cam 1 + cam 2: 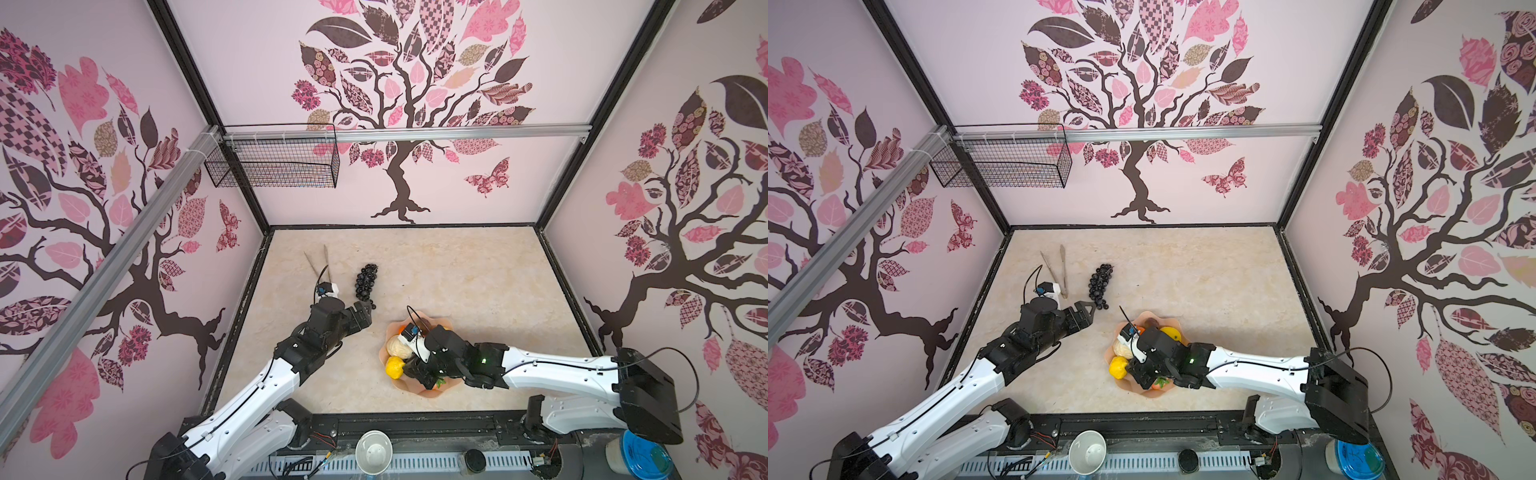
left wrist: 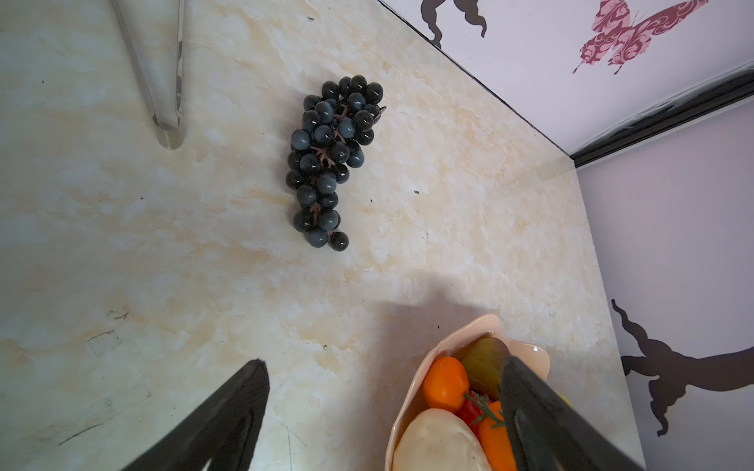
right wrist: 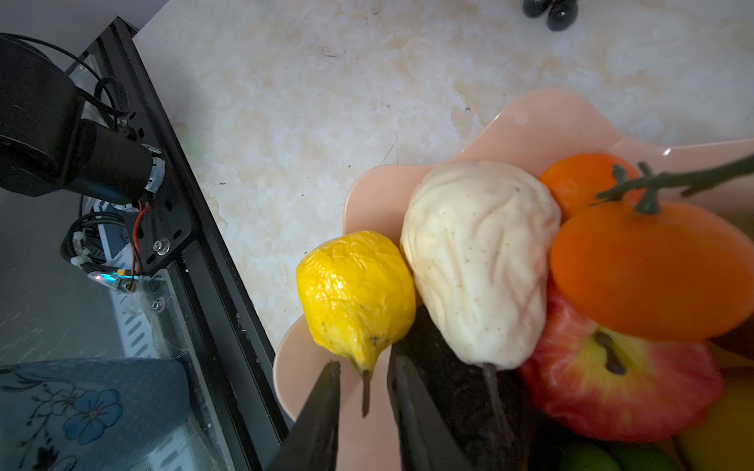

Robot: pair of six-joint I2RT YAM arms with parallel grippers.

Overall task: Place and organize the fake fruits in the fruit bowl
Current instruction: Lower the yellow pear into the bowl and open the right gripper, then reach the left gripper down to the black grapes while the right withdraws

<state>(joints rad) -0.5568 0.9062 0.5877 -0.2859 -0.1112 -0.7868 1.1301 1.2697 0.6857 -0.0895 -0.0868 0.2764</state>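
1. Thin metal tongs lie flat on the marbled cream bench, their arms splayed in a narrow V.
2. The left hand hangs above bare bench, its 2 matte black fingers spread wide and holding nothing.
3. Just beyond it lies the grape bunch, glossy blue-black beads on brown stalks tapering to 1 end. It is on the bench, apart from the bowl.
4. The fruit bowl is smooth, glossy peach-pink with a wavy scalloped rim. It sits near the bench's front edge, piled with fruit.
5. At its rim a wrinkled yellow pear touches a creased, speckled cream pear. Beside them, 2 smooth oranges on a green stalk rest against a red-and-yellow apple.
6. The right hand is over the bowl, jaws a narrow gap apart. The yellow pear's brown stem lies between them, unpinched.
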